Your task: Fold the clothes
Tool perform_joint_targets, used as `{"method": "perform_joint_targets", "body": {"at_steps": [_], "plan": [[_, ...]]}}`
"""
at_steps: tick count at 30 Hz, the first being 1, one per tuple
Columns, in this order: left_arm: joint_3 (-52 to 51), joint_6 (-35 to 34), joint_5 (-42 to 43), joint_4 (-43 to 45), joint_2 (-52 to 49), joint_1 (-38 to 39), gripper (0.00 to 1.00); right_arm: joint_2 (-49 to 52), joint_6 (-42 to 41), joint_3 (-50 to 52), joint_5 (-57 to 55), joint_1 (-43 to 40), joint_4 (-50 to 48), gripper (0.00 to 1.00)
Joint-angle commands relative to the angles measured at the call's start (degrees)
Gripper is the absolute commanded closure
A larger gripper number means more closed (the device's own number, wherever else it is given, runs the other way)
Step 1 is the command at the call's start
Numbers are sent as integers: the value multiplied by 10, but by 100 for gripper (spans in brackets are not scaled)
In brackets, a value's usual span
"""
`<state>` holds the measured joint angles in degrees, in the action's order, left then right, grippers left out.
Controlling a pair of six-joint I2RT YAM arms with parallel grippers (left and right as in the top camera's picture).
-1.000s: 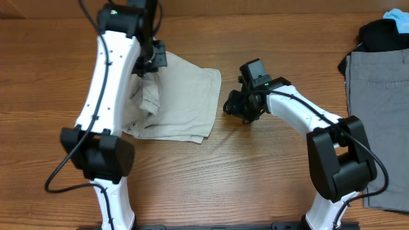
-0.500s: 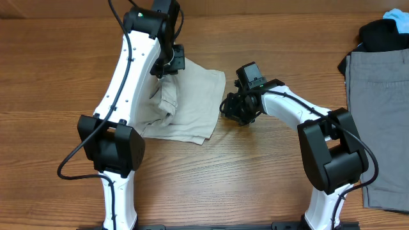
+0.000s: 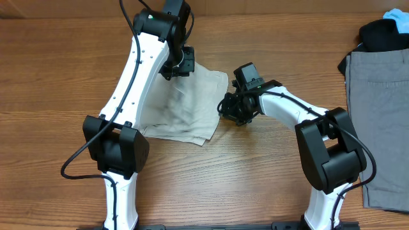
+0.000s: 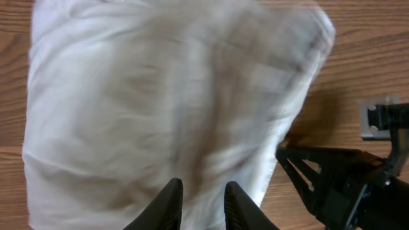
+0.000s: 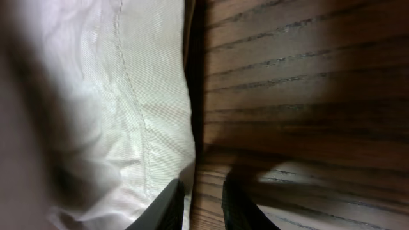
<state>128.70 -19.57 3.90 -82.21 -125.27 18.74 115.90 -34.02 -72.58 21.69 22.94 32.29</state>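
The beige shorts (image 3: 192, 108) lie folded and flat on the wood table, left of centre. My left gripper (image 3: 181, 64) hovers over their far edge. In the left wrist view its fingers (image 4: 203, 204) are slightly apart with nothing between them, above the blurred cloth (image 4: 160, 96). My right gripper (image 3: 227, 108) sits low at the shorts' right edge. In the right wrist view its fingers (image 5: 203, 207) are slightly apart over bare wood, with the stitched hem of the shorts (image 5: 96, 96) just to their left. The right gripper also shows in the left wrist view (image 4: 345, 179).
A grey garment (image 3: 377, 115) lies along the right edge of the table. A black garment (image 3: 383, 35) and a light blue item (image 3: 399, 14) are at the far right corner. Bare wood table (image 3: 255, 172) lies in front.
My left gripper moved right across the shorts; the bunched fold beneath it now lies flat. The shorts shifted slightly right. The right gripper edged left to the cloth's edge.
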Motion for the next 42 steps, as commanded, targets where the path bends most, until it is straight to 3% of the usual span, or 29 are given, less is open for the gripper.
{"method": "perform_joint_targets", "body": {"at_steps": [1, 7, 11, 15, 19, 21, 24, 27, 32, 36, 42], "plan": [[3, -1, 11, 0, -1, 12, 74, 9, -8, 2, 1, 3, -3, 76], [3, 17, 19, -6, -1, 25, 74, 9, -7, 1, -4, 1, -3, 76], [3, 29, 1, -22, -1, 19, 65, 9, -1, -28, -21, -22, 56, 75], [3, 28, -26, -35, -1, -7, 36, 1, -1, -103, -73, -64, 185, 75], [3, 28, -19, -37, -1, -48, 30, -22, 27, -188, -74, -104, 286, 80], [3, 28, -15, -36, -1, -66, 39, -34, 71, -222, -10, -116, 305, 80], [1, 29, 11, -32, -1, -94, 72, -41, 120, -247, 116, -118, 299, 80], [-26, 29, 21, -13, -1, -110, 95, -33, 113, -245, 135, -97, 273, 94], [-108, 28, 50, 35, -1, -107, 96, 0, 107, -245, 130, -40, 233, 96], [-186, 26, 63, 62, -1, -107, 96, 35, 54, -245, 84, -3, 231, 96], [-272, 27, 54, 66, -1, -112, 96, 90, 55, -241, 127, 16, 235, 96]]}}
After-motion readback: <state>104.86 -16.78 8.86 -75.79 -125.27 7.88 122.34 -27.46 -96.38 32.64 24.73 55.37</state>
